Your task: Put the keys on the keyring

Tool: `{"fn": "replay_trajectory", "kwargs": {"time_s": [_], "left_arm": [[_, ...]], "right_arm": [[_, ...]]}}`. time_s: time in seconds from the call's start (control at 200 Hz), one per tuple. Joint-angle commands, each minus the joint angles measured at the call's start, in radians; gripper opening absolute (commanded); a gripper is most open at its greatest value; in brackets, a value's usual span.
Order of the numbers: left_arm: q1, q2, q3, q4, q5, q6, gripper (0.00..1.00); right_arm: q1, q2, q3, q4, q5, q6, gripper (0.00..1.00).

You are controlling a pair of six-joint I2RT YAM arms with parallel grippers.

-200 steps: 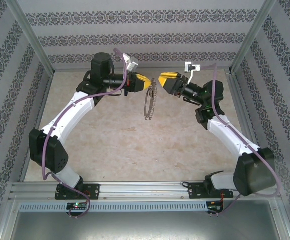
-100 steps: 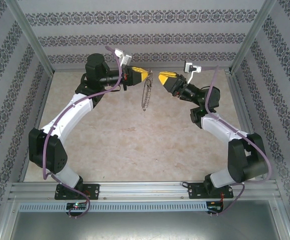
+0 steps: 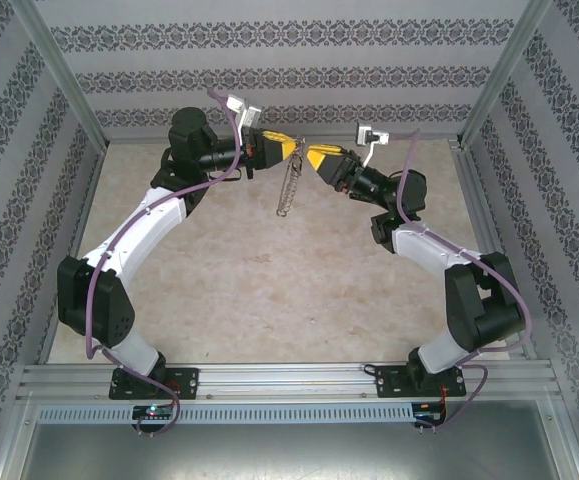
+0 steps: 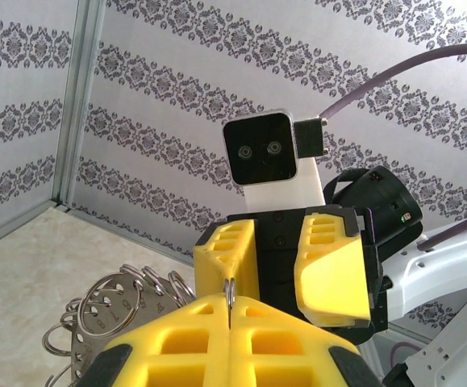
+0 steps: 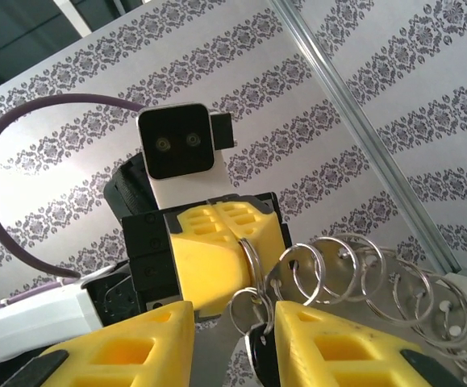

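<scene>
**Two claws nose to nose above the far side of the counter**

The left arm sweeps up from its base toward 12 o'clock. The left claw points to 3 o'clock, high above the counter. Its yellow fingers are pressed flat together, and a thin loop of wire is pinched in the seam between them. That loop belongs to the keyring, which dangles from the claw's tip toward 6 o'clock. It hangs clear of the counter, edge-on and glinting from above. In the left wrist view its fringe of small rings fans out at 8 o'clock of the clamped fingers.

Just at 3 o'clock of that tip sits the right claw, facing back toward 9 o'clock, the two noses almost meeting. In its own wrist view its fingers stand a little apart. The keys show as a small dark piece on a little ring, sitting in the gap close against one finger. I cannot tell whether the claw actually grips that piece. The ring's small loops trail off toward 3 o'clock. The right arm bends back to its base at 5 o'clock.
</scene>
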State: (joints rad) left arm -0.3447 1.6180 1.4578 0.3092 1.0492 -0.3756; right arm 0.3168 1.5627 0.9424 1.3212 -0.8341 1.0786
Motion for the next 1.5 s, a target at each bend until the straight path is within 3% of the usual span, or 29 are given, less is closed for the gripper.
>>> {"fn": "replay_trajectory", "kwargs": {"time_s": [0.0,0.999,1.189,1.379,1.494], "left_arm": [[0.009,-0.033,-0.007,0.085,0.014,-0.016,0.0],[0.008,-0.024,-0.014,0.115,0.035,-0.043,0.0],[0.008,-0.022,-0.015,0.116,0.035,-0.043,0.0],[0.008,-0.016,-0.014,0.124,0.044,-0.053,0.0],[0.006,-0.009,-0.006,0.107,0.05,-0.05,0.0]], "right_arm": [[0.012,0.002,0.04,0.064,0.006,0.003,0.32],[0.049,0.088,0.125,0.063,0.001,0.024,0.31],[0.052,0.093,0.13,0.064,0.0,0.024,0.19],[0.05,0.104,0.141,0.064,0.004,0.029,0.0],[0.043,0.11,0.155,0.063,-0.011,0.041,0.0]]}}
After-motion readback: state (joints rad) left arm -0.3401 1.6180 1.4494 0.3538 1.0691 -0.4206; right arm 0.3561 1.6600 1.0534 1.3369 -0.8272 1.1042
